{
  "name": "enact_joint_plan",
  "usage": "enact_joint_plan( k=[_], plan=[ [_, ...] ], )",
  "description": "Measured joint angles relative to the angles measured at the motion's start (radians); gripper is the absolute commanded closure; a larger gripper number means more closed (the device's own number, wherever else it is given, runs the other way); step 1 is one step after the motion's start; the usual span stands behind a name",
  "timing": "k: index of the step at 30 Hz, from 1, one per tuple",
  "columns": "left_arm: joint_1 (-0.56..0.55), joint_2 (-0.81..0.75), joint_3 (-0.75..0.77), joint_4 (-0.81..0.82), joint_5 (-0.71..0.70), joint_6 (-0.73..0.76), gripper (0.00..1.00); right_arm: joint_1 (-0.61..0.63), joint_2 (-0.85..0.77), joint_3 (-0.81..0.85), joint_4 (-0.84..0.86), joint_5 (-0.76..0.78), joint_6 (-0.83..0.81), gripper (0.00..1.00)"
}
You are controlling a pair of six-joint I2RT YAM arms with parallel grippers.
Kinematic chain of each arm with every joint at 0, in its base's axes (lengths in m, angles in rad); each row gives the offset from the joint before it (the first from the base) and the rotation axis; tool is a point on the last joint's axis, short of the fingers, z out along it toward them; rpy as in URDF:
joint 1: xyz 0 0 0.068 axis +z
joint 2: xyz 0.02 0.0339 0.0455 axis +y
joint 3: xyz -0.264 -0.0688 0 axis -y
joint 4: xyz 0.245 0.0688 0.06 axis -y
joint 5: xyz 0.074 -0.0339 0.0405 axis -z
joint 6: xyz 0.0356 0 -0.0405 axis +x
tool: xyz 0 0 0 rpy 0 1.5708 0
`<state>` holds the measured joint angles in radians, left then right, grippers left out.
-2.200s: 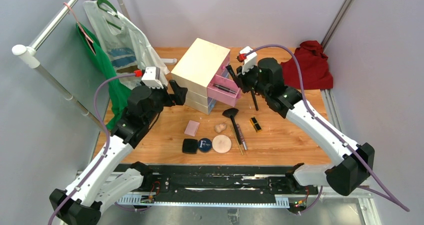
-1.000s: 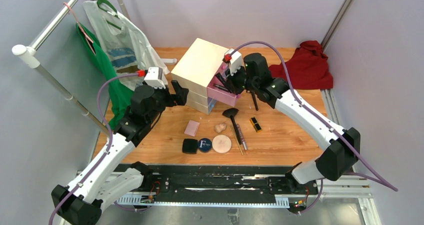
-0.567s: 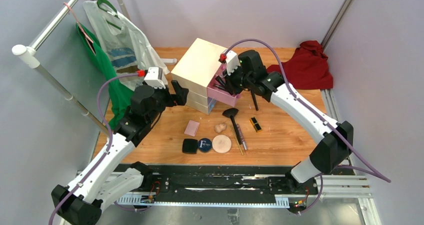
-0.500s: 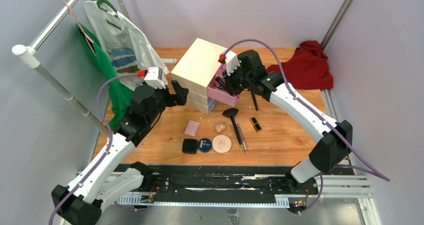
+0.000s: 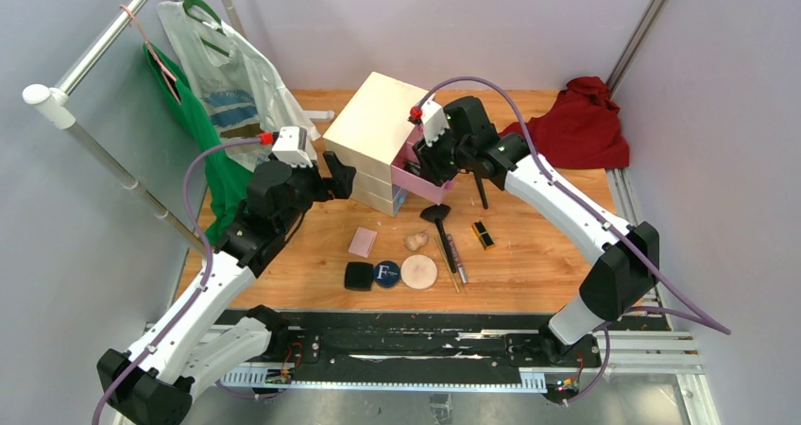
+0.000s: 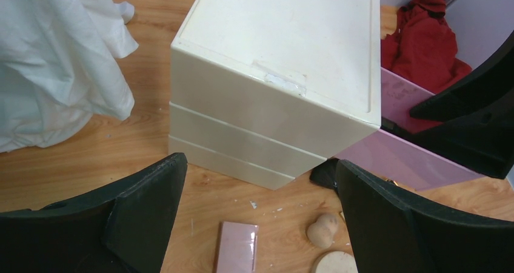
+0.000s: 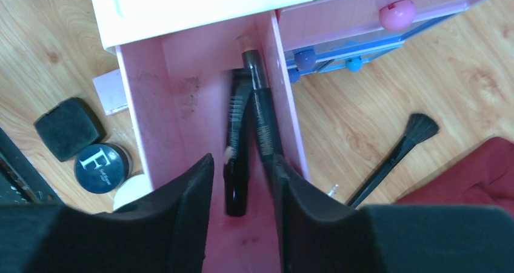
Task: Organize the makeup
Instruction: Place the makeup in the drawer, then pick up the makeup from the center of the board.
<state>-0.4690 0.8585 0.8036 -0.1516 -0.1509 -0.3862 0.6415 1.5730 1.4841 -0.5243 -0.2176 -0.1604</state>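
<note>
The left gripper [image 6: 259,167] stands wide apart just beside the left side of the cream chest [image 6: 285,54]. On the tabletop [image 5: 548,255], nearer than the chest, lie one black square compact [image 5: 358,276], one pink square [image 5: 362,242] and one round navy compact [image 7: 100,167] with a white "F"; the smaller writing under it is unreadable. The right gripper [image 7: 242,161] hangs slightly apart over the open pink drawer [image 7: 182,103], where two dark pencils [image 7: 262,112] lie, one blurred.
</note>
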Motion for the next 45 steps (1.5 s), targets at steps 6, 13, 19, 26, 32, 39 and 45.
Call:
enact_joint_plan(
  k=[6,13,19,26,32,39,45],
  plan=[
    [0.000,0.000,0.000,0.000,0.000,0.000,0.02,0.002,-0.010,0.010,0.005,0.000,-0.014,0.44],
    [0.000,0.000,0.000,0.000,0.000,0.000,0.02,0.019,-0.101,-0.006,0.060,0.029,-0.023,0.45],
    [0.000,0.000,0.000,0.000,0.000,-0.003,0.02,0.021,-0.270,-0.092,0.127,0.092,-0.025,0.46],
    [0.000,0.005,0.000,0.012,0.002,-0.008,0.02,0.039,-0.479,-0.282,0.125,0.181,0.034,0.48],
    [0.000,0.005,0.000,0.015,0.006,-0.008,0.02,0.100,-0.624,-0.482,0.067,0.236,0.121,0.48],
    [0.000,0.001,0.000,0.014,0.009,-0.008,0.02,0.112,-0.639,-0.694,0.091,0.237,0.219,0.48],
    [0.000,-0.010,-0.001,0.014,0.008,-0.008,0.02,0.113,-0.551,-0.822,0.180,0.239,0.275,0.50]
  ],
)
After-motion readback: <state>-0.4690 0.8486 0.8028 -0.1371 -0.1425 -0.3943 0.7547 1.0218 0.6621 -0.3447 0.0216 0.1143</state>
